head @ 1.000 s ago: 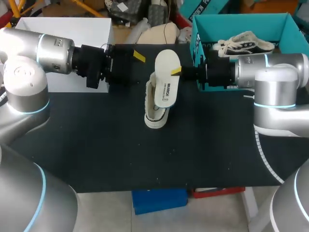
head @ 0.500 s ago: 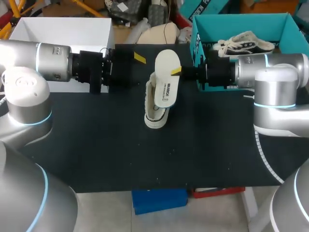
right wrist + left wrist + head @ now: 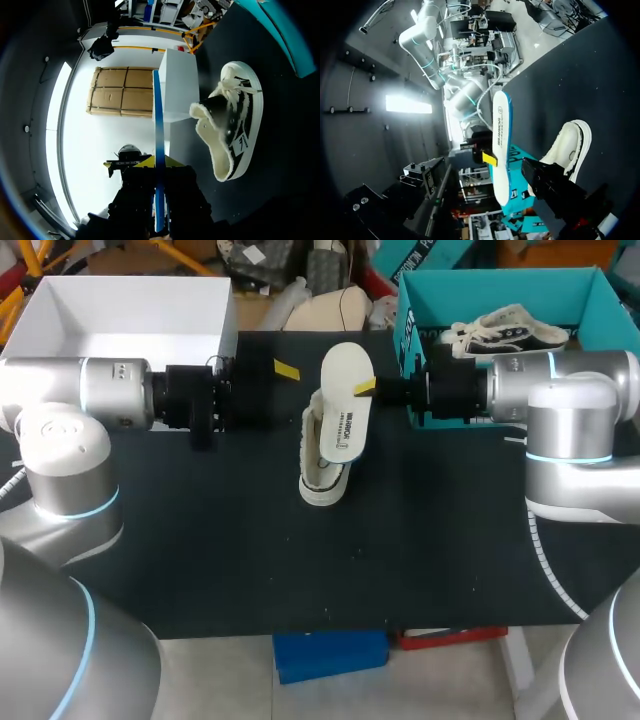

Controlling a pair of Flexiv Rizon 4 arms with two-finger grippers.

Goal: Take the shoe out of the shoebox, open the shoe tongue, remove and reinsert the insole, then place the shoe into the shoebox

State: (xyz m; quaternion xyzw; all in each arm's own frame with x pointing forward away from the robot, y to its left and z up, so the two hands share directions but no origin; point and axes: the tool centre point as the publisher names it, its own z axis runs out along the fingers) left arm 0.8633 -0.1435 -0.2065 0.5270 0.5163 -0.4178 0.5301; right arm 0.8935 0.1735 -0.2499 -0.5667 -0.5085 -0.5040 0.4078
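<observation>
My right gripper [image 3: 366, 387] reaches in from the right and is shut on the edge of a white insole [image 3: 345, 405], held up above the table. In the right wrist view the insole [image 3: 158, 140] stands edge-on, with a blue underside, between that gripper's [image 3: 159, 162] yellow tips. Under it a white fleece-lined shoe [image 3: 322, 465] lies on the black table [image 3: 200, 540], also seen as the shoe [image 3: 232, 130] beside the gripper. My left gripper [image 3: 280, 375] is open, empty, a short way left of the insole [image 3: 501, 145].
The teal shoebox [image 3: 500, 285] stands at the back right with a second shoe [image 3: 510, 328] in it. A white open box [image 3: 130, 310] stands at the back left, behind my left arm.
My left arm has swung toward the table's front and levelled out, its gripper dropping slightly. The right arm, insole and shoe have stayed put.
</observation>
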